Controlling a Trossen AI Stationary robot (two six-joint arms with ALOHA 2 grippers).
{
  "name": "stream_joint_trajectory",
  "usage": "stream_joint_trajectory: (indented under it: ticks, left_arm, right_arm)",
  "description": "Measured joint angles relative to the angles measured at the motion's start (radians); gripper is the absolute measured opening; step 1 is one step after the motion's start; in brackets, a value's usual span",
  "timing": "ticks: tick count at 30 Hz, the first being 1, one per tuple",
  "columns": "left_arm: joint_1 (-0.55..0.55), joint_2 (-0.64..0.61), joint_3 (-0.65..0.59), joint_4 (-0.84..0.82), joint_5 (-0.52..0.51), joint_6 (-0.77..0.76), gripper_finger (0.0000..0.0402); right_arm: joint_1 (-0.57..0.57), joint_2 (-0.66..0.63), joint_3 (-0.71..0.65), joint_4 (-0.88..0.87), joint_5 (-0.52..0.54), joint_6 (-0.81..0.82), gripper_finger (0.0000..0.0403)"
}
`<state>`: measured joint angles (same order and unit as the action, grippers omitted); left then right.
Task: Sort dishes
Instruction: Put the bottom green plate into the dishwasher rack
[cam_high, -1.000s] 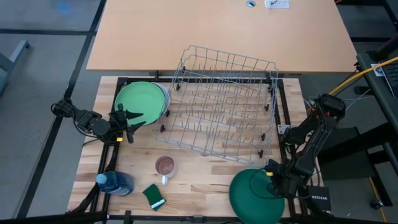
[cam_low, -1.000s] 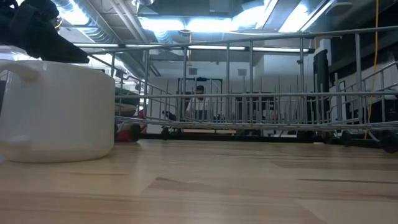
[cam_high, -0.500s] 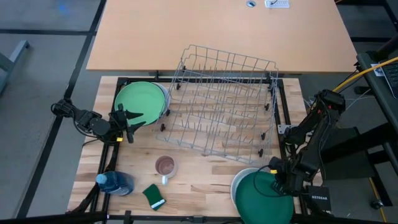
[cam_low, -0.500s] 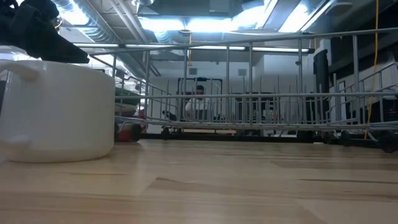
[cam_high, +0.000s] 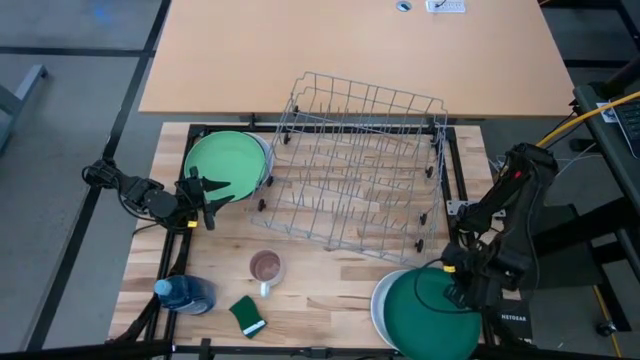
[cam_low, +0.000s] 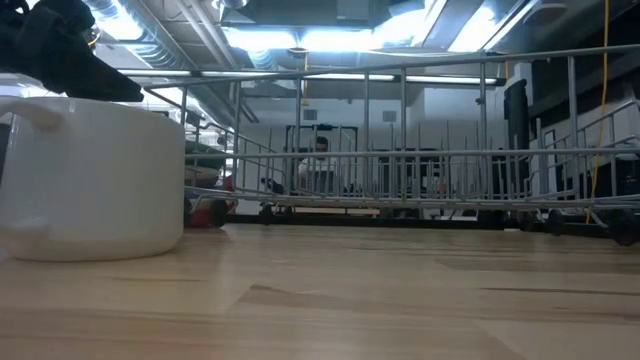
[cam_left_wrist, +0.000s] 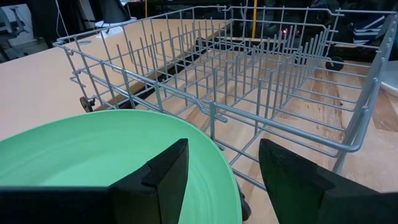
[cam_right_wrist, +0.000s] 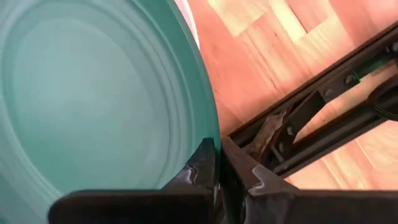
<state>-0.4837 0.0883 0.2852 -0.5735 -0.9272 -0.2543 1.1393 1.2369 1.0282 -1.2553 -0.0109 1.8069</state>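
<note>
The right gripper (cam_high: 462, 292) is pinched shut on the rim of the dark green plate (cam_high: 425, 320), which is held lifted above the table's near edge just in front of the wire rack (cam_high: 355, 165). The left gripper (cam_high: 213, 191) waits with fingers spread beside the light green plate (cam_high: 228, 163), left of the rack.

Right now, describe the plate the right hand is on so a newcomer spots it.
Start at the wire dish rack mid-table, then go to the table's near right corner. The dark green plate is held in the air there, its rim pinched by the right hand. The other green plate is lighter, far left.
</note>
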Motion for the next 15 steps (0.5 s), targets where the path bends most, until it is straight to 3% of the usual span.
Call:
stream_joint_trajectory:
  ticks: [15]
  left_arm:
    - [0.000, 0.000, 0.000, 0.000, 0.000, 0.000, 0.0184]
  right_arm:
    - [-0.001, 0.000, 0.269, -0.216, 0.052, -0.006, 0.0006]
